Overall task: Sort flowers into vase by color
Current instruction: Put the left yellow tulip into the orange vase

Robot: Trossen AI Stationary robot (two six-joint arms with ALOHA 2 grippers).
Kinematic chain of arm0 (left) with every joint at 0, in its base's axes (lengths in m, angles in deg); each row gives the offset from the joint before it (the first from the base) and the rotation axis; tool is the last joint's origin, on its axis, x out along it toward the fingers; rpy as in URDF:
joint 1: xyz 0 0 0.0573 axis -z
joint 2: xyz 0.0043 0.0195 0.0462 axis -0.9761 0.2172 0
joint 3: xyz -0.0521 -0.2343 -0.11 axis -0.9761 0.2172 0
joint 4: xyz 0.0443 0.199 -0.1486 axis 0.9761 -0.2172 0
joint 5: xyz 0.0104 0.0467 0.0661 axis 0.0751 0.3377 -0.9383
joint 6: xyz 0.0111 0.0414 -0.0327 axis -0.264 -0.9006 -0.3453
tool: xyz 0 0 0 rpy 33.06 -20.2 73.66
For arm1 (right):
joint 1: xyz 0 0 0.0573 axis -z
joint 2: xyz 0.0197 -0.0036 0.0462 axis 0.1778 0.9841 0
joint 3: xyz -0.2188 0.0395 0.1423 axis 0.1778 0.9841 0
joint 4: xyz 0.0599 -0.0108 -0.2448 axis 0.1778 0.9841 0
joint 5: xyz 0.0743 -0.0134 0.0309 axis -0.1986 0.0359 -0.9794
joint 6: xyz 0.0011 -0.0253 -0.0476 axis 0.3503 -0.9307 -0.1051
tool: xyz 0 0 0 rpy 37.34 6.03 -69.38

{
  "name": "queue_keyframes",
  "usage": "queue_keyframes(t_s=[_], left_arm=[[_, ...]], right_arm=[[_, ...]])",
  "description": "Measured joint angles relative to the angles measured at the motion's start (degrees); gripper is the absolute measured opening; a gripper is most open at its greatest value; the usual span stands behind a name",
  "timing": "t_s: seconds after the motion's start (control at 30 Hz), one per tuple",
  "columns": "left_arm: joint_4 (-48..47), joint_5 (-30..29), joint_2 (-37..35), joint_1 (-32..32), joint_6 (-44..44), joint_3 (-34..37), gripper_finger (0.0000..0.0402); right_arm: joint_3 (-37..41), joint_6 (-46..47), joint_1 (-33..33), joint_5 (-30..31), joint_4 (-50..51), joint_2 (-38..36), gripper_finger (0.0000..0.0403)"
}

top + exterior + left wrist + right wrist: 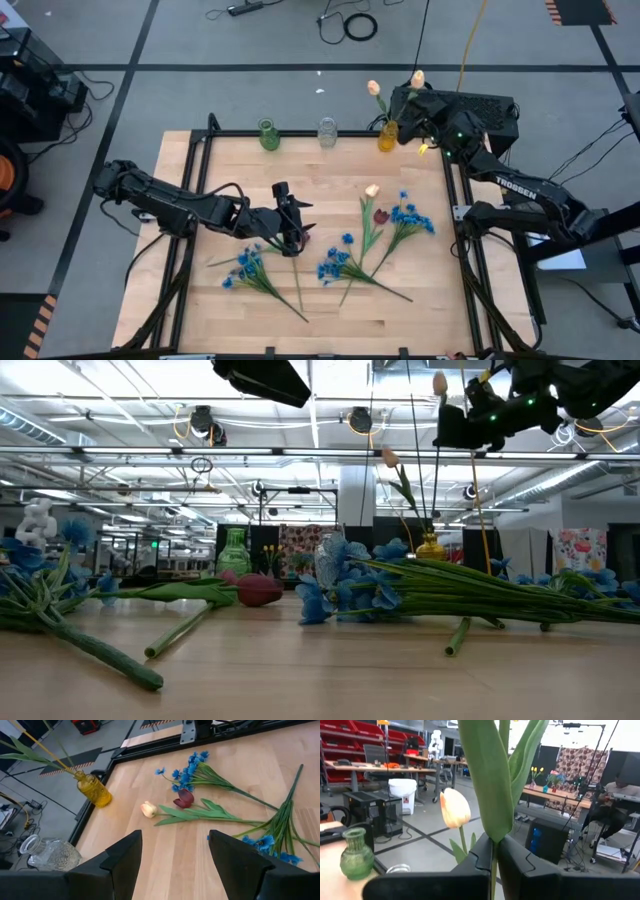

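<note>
Right pincer (pixel 412 108) was pinched on a cream tulip's (pixel 417 78) upright stem directly over the yellow vase (pixel 388 136) at the surface's (pixel 420 310) far edge, while the left pincer (pixel 291 238) hung spread above the loose flowers (pixel 340 262).

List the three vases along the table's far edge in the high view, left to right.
green vase → clear vase → yellow vase, which already holds a cream-yellow tulip.
</note>
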Motion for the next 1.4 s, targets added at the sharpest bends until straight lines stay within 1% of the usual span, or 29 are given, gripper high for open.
queue_keyframes(t_s=[0.4,0.67,1.07,1.2,1.27,1.4], left_arm=[[0.0,0.0,0.0,0.0,0.0,0.0,0.0237],[0.0,0.0,0.0,0.0,0.0,0.0,0.0237],[-1.4,0.0,0.0,0.0,0.2,0.0,0.0237],[-1.4,0.0,0.0,0.0,0.2,0.0,0.0237],[-1.4,0.0,0.0,0.0,0.2,0.0,0.0237],[-1.4,0.0,0.0,0.0,0.2,0.0,0.0237]], right_arm=[[0.0,0.3,0.0,0.1,2.3,0.8,0.0006],[0.0,0.4,0.0,0.3,2.7,5.4,0.0007],[0.0,0.4,0.0,1.0,2.5,10.9,0.0023],[0.0,0.4,0.0,6.3,3.1,11.7,0.0025],[0.0,0.4,0.1,8.3,4.0,11.8,0.0033],[0.0,0.4,0.1,9.1,4.0,11.8,0.0074]])
